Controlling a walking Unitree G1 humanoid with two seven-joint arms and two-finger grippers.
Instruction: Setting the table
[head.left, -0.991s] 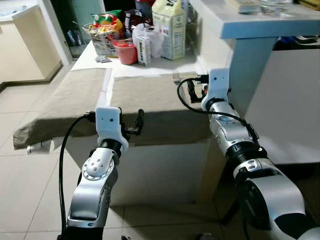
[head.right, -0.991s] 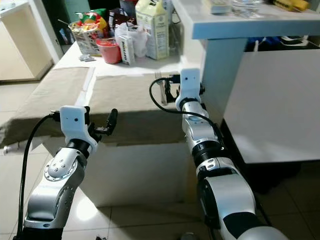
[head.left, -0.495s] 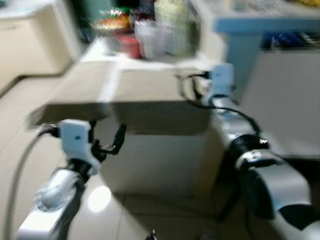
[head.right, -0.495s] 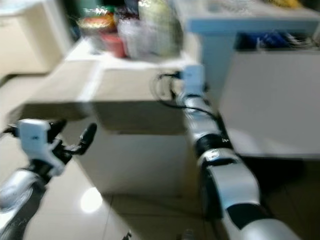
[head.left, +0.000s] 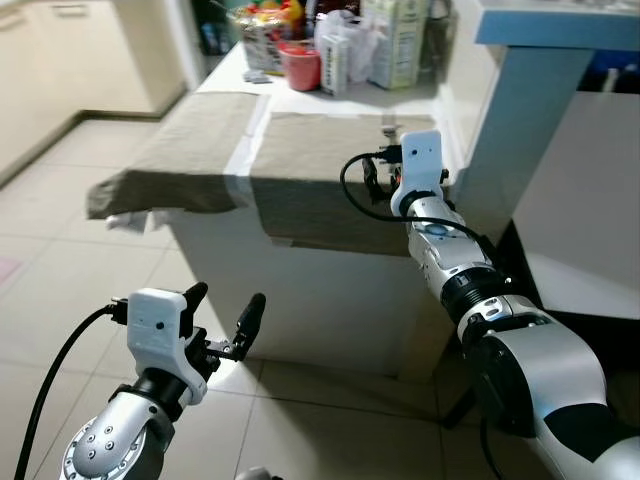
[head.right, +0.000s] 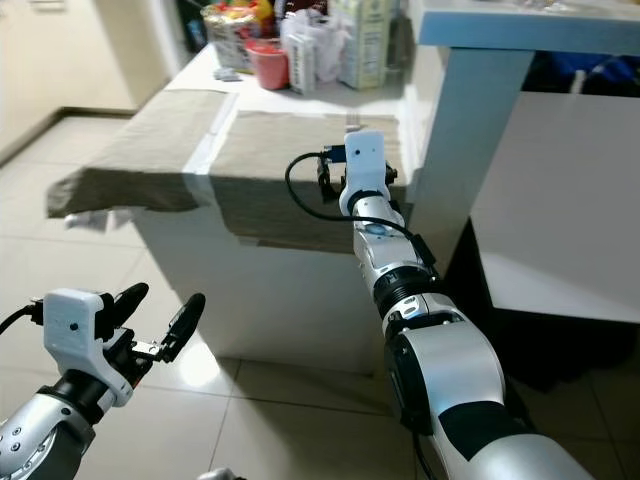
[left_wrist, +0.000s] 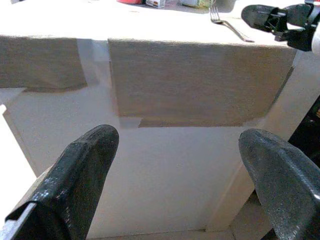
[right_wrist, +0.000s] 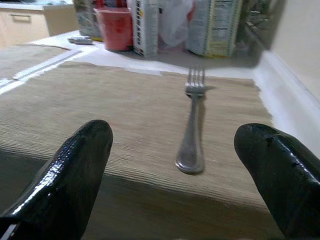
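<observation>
A silver fork (right_wrist: 192, 125) lies on the right brown placemat (head.left: 320, 170), near the table's right edge, its tines toward the far clutter. My right gripper (right_wrist: 175, 170) hovers open just over the near edge of that placemat, the fork's handle lying ahead between its fingers (right_wrist: 75, 175) without touching them. The right gripper (head.left: 376, 178) is at table height. A second brown placemat (head.left: 190, 150) covers the table's left side. My left gripper (head.left: 222, 310) hangs open and empty, at table height in front of the table (left_wrist: 165, 165).
At the table's far end stand a red cup (head.left: 300, 68), a carton (head.left: 396, 45), a white bag (head.left: 340, 50) and a basket of snacks (head.left: 262, 30). A white and blue counter (head.left: 540, 100) rises close on the right. Beige cabinets (head.left: 60, 70) line the left.
The whole view has shifted and the table now sits farther off. My left gripper has drawn back from the table's edge at about the same height. The right gripper stays open at the right placemat.
</observation>
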